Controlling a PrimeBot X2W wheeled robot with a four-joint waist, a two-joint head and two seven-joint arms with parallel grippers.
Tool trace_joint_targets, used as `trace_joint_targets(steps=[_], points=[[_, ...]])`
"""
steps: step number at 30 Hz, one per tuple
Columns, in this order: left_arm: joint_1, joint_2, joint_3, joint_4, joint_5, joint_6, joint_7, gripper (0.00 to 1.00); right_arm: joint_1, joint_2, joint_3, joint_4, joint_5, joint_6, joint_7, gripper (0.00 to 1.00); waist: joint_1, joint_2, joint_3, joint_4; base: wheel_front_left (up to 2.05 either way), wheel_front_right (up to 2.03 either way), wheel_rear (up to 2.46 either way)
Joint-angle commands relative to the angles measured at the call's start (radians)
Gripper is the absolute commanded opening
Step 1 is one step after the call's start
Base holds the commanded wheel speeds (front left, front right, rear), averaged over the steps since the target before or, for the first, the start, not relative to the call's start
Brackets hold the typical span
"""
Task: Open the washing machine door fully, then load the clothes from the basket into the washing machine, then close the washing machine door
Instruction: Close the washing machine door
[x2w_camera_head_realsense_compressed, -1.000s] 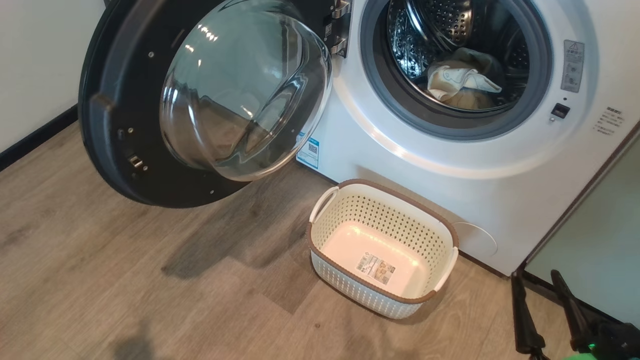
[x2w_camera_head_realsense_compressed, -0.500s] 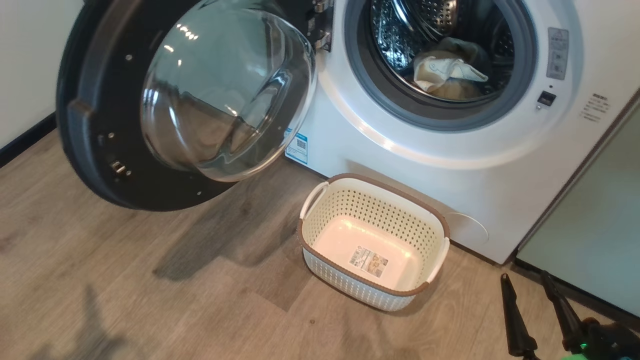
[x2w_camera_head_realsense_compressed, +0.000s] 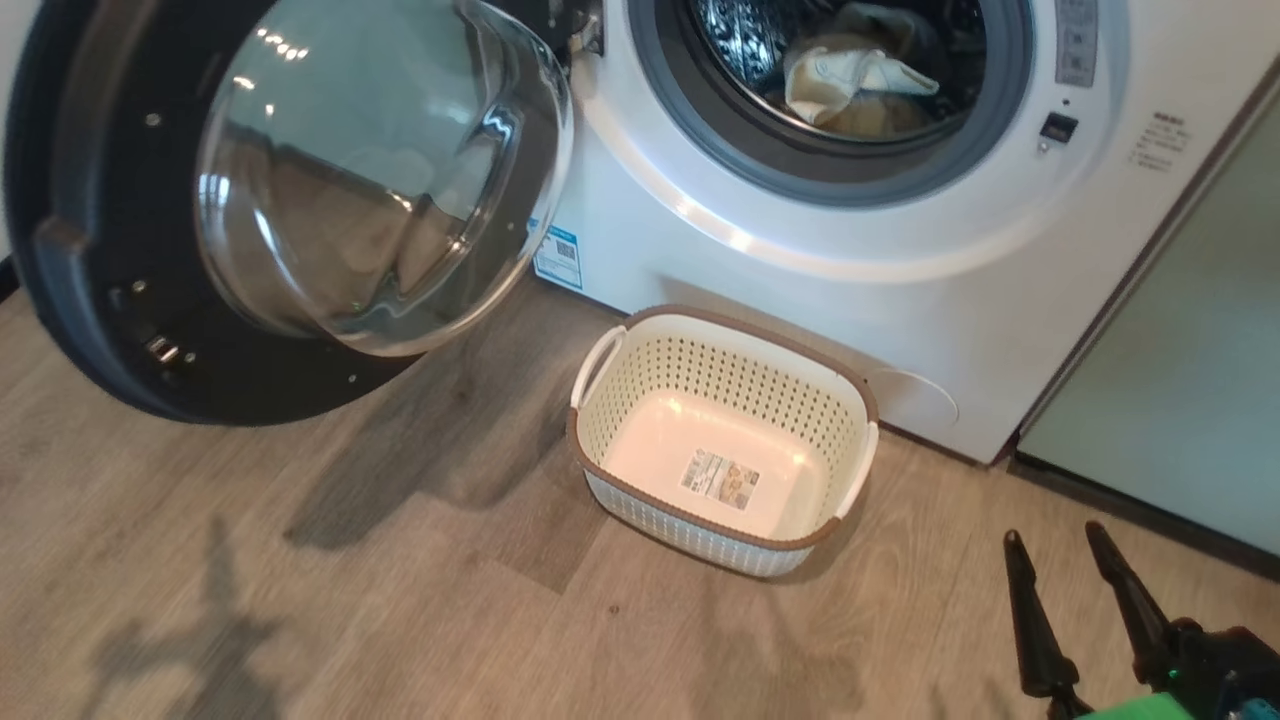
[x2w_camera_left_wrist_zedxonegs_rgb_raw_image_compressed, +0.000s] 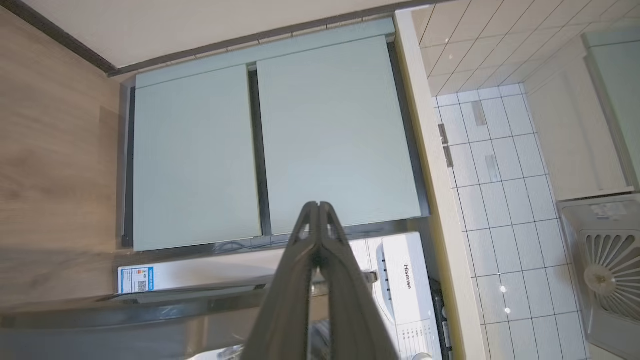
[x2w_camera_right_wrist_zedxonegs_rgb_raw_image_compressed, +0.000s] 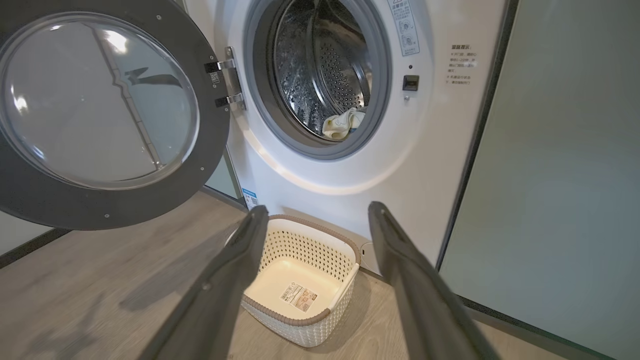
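Two empty grippers — my right gripper (x2w_camera_head_realsense_compressed: 1053, 535) wide, left gripper (x2w_camera_left_wrist_zedxonegs_rgb_raw_image_compressed: 317, 204) pinched together. The basket (x2w_camera_head_realsense_compressed: 700, 370) holds just its label (x2w_camera_head_realsense_compressed: 720, 478); the clothes (x2w_camera_head_realsense_compressed: 850, 75) lie in the washing machine (x2w_camera_head_realsense_compressed: 800, 300).

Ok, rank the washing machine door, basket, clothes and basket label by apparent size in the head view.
1. washing machine door, nearest the camera, so flattered.
2. basket.
3. clothes, farther back in the drum, partly hidden.
4. basket label.

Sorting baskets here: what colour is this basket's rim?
Brown; the basket shows best in head view.
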Motion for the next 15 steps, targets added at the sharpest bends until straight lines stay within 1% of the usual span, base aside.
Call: trace_joint_targets(steps=[1,7,15], points=[[-0.031,0.058,0.018,-0.021,0.001,-0.013,0.018,0.0,-0.045,-0.013,0.015,-0.041,-0.011,-0.003,0.004,1.0,-0.0001,0.0,0.015,-0.008,0.0,0.0,0.0],[-0.029,0.042,-0.012,-0.002,0.005,-0.019,0.062,0.0,-0.059,-0.013,0.016,-0.057,-0.028,-0.003,0.019,1.0,-0.0001,0.0,0.05,-0.025,0.0,0.0,0.0],[-0.03,0.03,-0.03,0.015,0.01,-0.021,0.087,0.0,-0.071,-0.013,0.007,-0.077,-0.044,-0.003,0.033,1.0,-0.0001,0.0,0.091,-0.038,0.0,0.0,0.0]])
